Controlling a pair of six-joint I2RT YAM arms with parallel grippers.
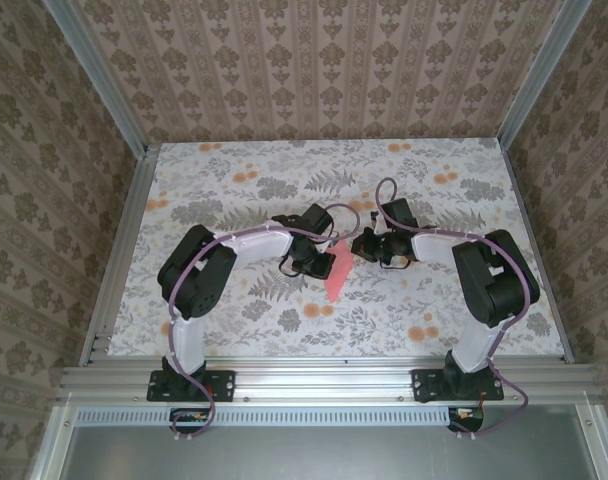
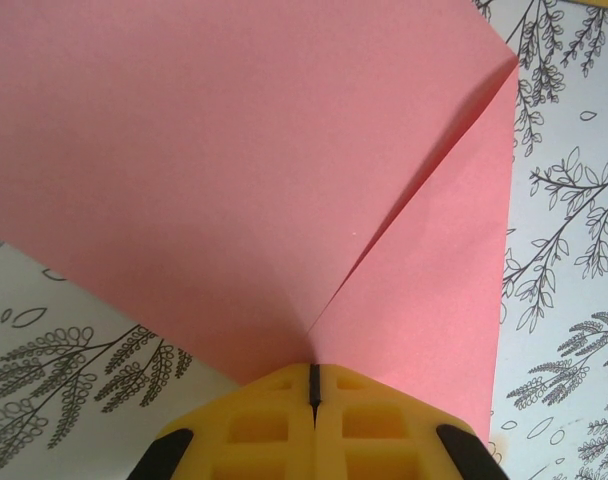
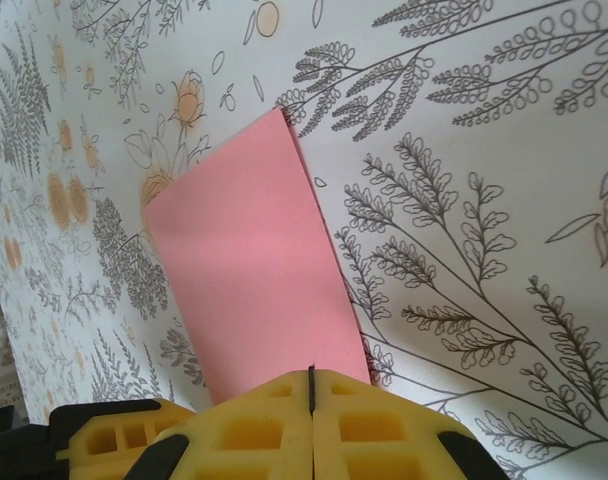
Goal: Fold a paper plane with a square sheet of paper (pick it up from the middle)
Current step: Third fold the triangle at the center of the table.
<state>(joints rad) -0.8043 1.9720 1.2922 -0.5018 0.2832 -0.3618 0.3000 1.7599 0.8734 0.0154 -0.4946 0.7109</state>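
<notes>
The salmon pink paper [image 1: 336, 272] lies between the two arms on the middle of the table, folded into a narrow strip with its lower end toward the near edge. My left gripper [image 1: 319, 262] is shut on one edge of it; in the left wrist view the paper [image 2: 284, 190] fans out from the yellow jaws [image 2: 313, 385], with a diagonal fold line running to the upper right. My right gripper [image 1: 359, 248] is shut just over the paper's [image 3: 249, 270] other end, which stretches away from its jaws [image 3: 311, 385] as a long flat strip.
The floral tablecloth [image 1: 234, 180] with grey leaves and orange flowers covers the table. Aluminium rails [image 1: 314, 375] frame the near edge and sides. Patterned walls enclose the back and both sides. The left gripper's yellow finger [image 3: 114, 435] shows at the lower left of the right wrist view.
</notes>
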